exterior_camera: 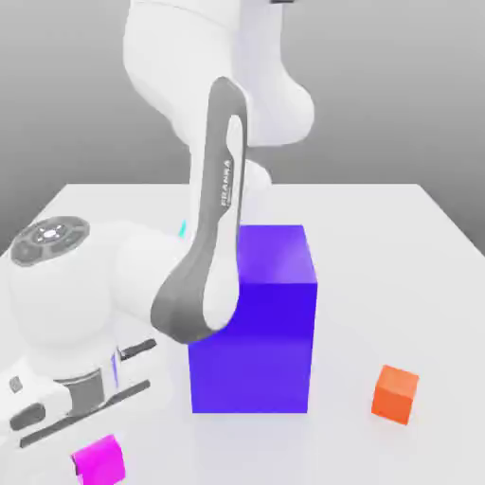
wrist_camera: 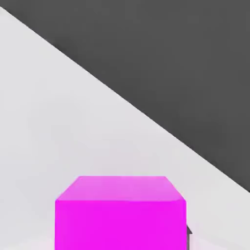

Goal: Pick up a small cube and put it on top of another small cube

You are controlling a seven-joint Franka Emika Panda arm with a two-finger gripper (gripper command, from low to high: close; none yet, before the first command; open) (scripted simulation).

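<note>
End effector fingers behind magenta cube

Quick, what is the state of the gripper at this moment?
Gripper: shut on the magenta cube.

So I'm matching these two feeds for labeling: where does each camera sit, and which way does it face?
Exterior view: off the arm, above the white table, looking down past the big purple-blue block and orange cube; the white arm crosses the foreground.
Hand view: on the hand, close above the magenta cube, facing the tabletop's edge and the dark beyond.
Shared: the magenta cube and white table.
</note>
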